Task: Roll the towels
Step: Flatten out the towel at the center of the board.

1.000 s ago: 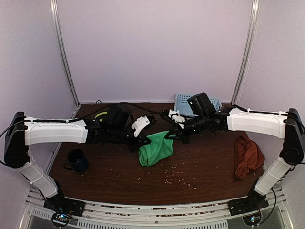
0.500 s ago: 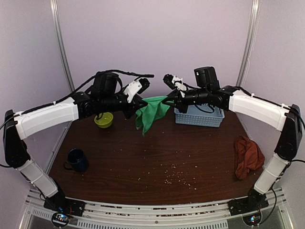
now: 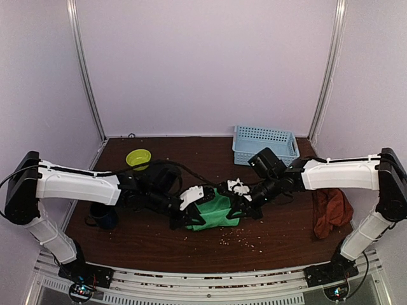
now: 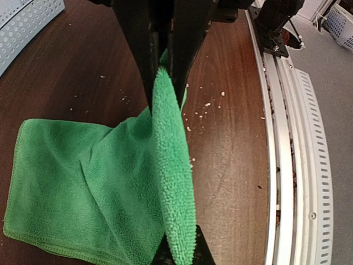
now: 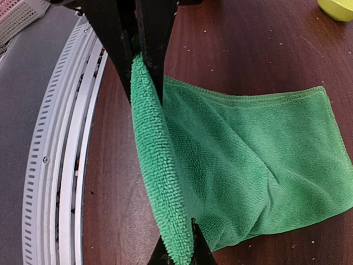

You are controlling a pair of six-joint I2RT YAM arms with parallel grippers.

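Note:
The green towel (image 3: 213,213) lies spread on the dark table near its front middle, its near edge lifted. My left gripper (image 3: 189,218) is shut on the left end of that edge and my right gripper (image 3: 236,210) on the right end. In the left wrist view the left gripper (image 4: 179,255) pinches the thick towel (image 4: 99,187) edge, which runs up to the other arm's fingers (image 4: 160,55). The right wrist view shows the right gripper (image 5: 177,254) clamping the same towel (image 5: 248,165). The rust towel (image 3: 331,213) lies crumpled at the right.
A light-blue basket (image 3: 264,143) stands at the back right and a yellow-green bowl (image 3: 138,157) at the back left. A dark mug (image 3: 102,216) sits under the left arm. Crumbs dot the table near the metal front rail (image 4: 292,165).
Both arms have come down and forward from high near the back. The green towel, which hung between them in the air, now lies on the table.

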